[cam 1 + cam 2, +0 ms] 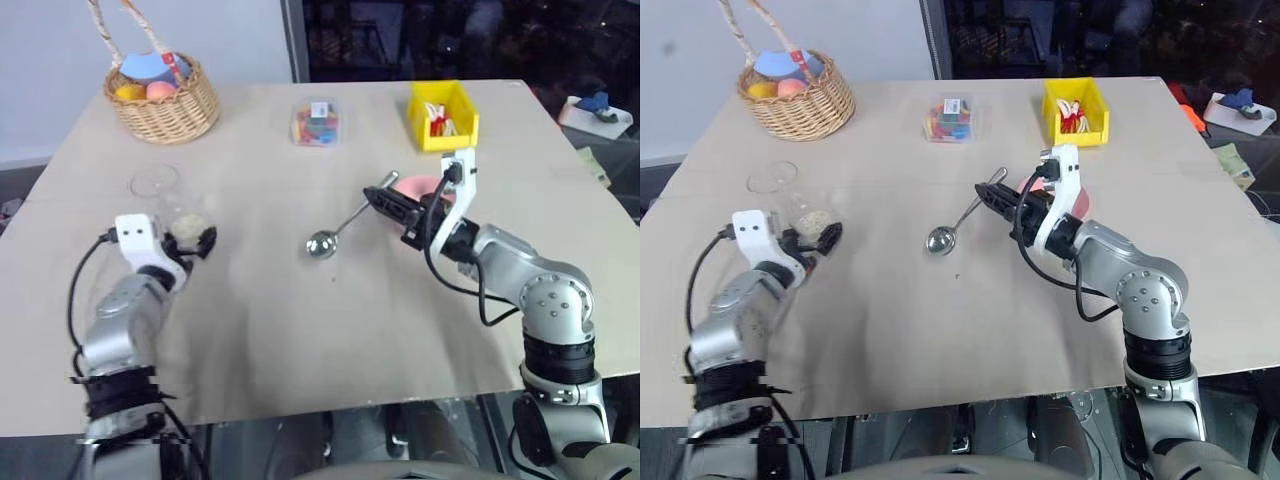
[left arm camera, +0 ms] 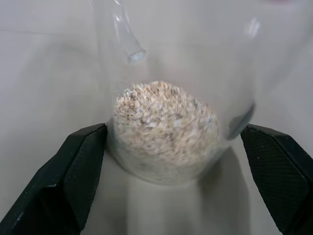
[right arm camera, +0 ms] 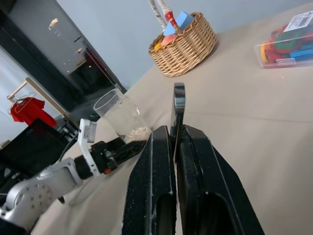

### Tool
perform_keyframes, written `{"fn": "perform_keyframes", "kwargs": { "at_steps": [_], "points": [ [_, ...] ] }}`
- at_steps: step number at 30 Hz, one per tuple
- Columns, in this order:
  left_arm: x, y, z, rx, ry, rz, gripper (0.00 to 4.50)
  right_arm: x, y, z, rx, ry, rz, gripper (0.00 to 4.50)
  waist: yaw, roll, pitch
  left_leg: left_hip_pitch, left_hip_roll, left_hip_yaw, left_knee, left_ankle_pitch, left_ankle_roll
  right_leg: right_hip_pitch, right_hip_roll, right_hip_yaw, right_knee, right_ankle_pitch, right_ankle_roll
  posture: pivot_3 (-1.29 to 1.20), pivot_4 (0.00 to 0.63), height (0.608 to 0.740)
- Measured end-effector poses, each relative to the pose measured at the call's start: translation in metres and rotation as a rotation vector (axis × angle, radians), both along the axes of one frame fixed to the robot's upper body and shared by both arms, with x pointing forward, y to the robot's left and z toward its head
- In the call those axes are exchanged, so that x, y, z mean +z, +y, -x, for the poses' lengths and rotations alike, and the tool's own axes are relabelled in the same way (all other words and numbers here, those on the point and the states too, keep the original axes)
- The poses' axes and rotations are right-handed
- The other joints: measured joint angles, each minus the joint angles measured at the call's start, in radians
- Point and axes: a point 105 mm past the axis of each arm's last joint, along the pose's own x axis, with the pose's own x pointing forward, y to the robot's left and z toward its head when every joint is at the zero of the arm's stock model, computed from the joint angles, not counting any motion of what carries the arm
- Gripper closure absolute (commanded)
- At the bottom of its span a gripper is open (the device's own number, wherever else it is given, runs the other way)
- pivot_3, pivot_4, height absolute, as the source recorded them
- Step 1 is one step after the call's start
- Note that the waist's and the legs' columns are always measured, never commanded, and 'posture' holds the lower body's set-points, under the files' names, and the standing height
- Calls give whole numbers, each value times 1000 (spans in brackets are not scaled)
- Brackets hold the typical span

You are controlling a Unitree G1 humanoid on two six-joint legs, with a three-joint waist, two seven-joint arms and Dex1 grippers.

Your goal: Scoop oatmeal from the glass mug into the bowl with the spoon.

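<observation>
The clear glass mug stands on the table at the left, with a small heap of pale oatmeal in its bottom. My left gripper is open, and one finger sits on each side of the mug's base. In the middle of the table my right gripper is shut on the handle of the silver spoon. The spoon's oval end hangs low toward the left gripper's side. The pink bowl lies just behind the right gripper and is partly hidden by it.
At the back left stands a wicker basket holding coloured items. A clear box of coloured pieces is at the back centre, and a yellow bin at the back right. Bare tabletop stretches between the arms and the near edge.
</observation>
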Motion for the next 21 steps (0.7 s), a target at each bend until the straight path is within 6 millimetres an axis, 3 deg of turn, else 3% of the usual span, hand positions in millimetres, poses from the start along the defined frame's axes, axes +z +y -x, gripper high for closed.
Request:
{"fn": "perform_keyframes", "kwargs": {
  "at_steps": [10,17,21],
  "points": [
    [-3,-40,6,126,-37,52,30,-3,-1,-1,-7,-1,10,4500,0,0,0,0,-3,0,1,0,0,0,0,0,1,0,0,0,150,740],
    [-5,-78,9,68,-32,93,30,-3,-1,-1,-6,-4,12,4500,-1,0,0,0,-4,-1,1,0,0,0,0,0,1,0,0,0,150,740],
    [-8,-82,20,26,-26,70,30,-3,-1,-1,-7,-4,13,4500,-6,0,0,1,-4,-1,1,0,0,0,1,1,1,0,0,0,150,740]
  ]
}}
